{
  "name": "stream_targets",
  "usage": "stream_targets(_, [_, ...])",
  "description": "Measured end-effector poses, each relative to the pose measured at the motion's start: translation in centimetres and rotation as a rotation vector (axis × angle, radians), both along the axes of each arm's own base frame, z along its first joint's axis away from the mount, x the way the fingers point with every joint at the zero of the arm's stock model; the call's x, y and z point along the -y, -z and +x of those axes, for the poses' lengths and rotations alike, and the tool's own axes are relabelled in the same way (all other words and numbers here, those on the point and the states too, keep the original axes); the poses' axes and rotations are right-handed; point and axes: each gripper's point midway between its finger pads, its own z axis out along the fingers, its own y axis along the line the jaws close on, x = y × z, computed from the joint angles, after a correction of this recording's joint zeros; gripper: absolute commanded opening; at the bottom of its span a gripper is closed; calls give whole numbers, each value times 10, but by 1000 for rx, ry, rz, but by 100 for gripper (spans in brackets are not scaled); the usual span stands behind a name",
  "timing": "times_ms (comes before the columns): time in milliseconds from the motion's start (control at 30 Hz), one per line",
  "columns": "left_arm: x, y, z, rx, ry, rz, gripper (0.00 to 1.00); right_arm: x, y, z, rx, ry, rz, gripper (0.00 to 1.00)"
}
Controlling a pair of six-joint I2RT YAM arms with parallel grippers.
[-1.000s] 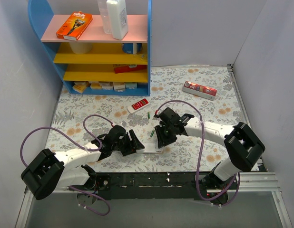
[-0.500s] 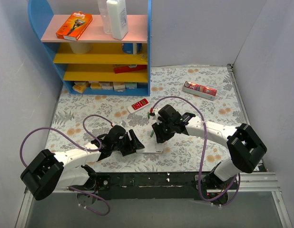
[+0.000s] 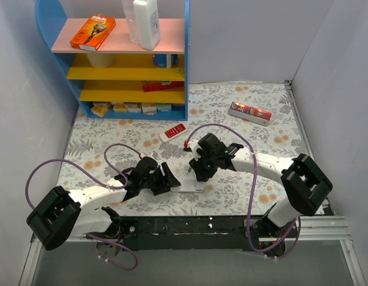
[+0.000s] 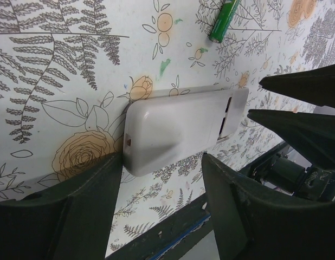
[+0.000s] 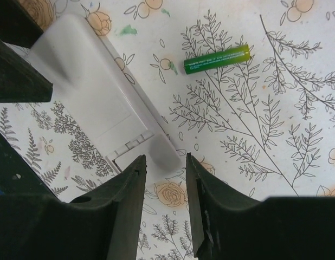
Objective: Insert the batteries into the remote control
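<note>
Meanwhile remote control (image 4: 178,130) face-down; battery (image 5: 216,59) beside it.

Bright, even light, soft shadows; near gripper fingers (image 5: 124,216) look slightly blurred, perhaps defocused.

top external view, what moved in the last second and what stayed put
The right gripper drifted slightly toward the shelf, its fingers straddling one end of the remote control. The left gripper stayed at the other end, and the remote did not visibly move. A battery lies loose beside it.
</note>
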Motion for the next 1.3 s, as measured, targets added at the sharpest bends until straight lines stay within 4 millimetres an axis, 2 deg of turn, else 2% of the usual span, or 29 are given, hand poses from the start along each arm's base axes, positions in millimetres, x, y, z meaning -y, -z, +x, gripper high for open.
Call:
stream_targets(200, [1, 1, 0, -4, 3, 4, 58, 5, 15, -8, -12, -37, -29, 42])
stream_targets(400, [1, 2, 1, -6, 4, 7, 55, -1, 17, -18, 2, -79, -45, 42])
stream_targets(667, [0, 3, 0, -8, 2, 13, 53, -3, 17, -21, 58, -71, -84, 41])
stream_targets(933, [-1, 4, -1, -9, 0, 22, 45, -6, 17, -18, 63, 32, -88, 39])
stream_targets(1300, [-2, 7, -3, -14, -3, 39, 41, -6, 16, -13, 28, 273, -71, 37])
